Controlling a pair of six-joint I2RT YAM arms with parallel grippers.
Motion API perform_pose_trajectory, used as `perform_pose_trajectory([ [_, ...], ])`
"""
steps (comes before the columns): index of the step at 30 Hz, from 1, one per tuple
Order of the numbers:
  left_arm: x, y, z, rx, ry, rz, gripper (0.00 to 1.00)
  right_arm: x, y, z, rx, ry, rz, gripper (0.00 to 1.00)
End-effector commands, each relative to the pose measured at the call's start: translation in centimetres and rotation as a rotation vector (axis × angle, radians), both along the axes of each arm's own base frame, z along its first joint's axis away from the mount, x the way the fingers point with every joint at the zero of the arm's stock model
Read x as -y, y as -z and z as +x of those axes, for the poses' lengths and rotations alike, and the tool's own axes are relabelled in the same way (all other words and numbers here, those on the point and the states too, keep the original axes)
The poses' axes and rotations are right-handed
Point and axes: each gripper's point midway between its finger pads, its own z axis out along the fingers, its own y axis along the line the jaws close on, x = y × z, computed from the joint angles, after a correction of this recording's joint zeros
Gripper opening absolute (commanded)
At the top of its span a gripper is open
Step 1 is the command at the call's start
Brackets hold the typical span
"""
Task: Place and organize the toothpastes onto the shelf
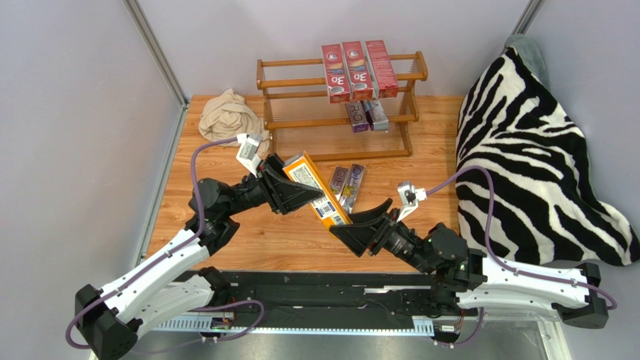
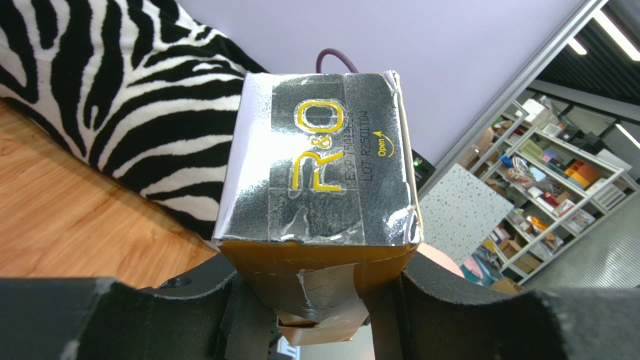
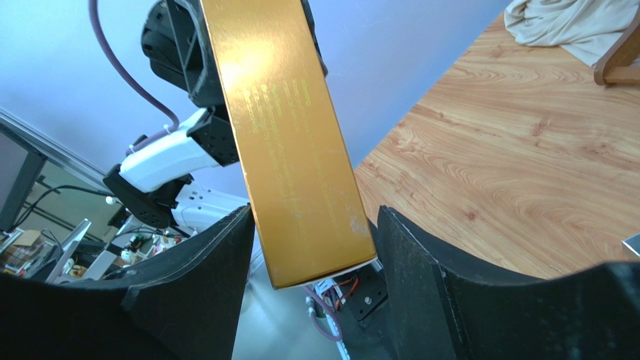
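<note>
An orange toothpaste carton [image 1: 315,187] [image 2: 323,172] [image 3: 293,150] hangs tilted above the table between both arms. My left gripper [image 1: 294,184] [image 2: 319,271] is shut on its upper, taped end. My right gripper [image 1: 360,217] [image 3: 314,225] stands open around its lower end, with thin gaps showing beside the carton. The wooden shelf [image 1: 293,81] stands at the back. Three red "3D" cartons [image 1: 359,71] lie across its top tier and two silver ones [image 1: 366,116] sit on the middle tier. Two more silver cartons [image 1: 349,180] lie on the table in front of it.
A beige cloth [image 1: 229,116] [image 3: 571,22] lies at the back left beside the shelf. A zebra-striped blanket [image 1: 526,150] [image 2: 113,97] is heaped along the right side. Grey walls close in the left and back of the wooden table [image 1: 421,172].
</note>
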Motion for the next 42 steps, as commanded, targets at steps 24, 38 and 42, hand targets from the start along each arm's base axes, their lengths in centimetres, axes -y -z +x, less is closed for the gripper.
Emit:
perform_pose_trajectory([
  [24, -3.6, 9.9, 5.0, -0.146, -0.404, 0.329, 0.94, 0.8, 3.3, 3.8, -0.191, 0.169, -0.083, 0.31],
  [38, -11.8, 17.1, 3.6, -0.287, -0.699, 0.508, 0.95, -1.2, 9.6, 9.8, -0.352, 0.144, -0.115, 0.27],
  [42, -12.1, 18.0, 3.2, -0.303, -0.693, 0.503, 0.95, -0.9, 11.2, 12.1, -0.404, 0.17, -0.104, 0.26],
])
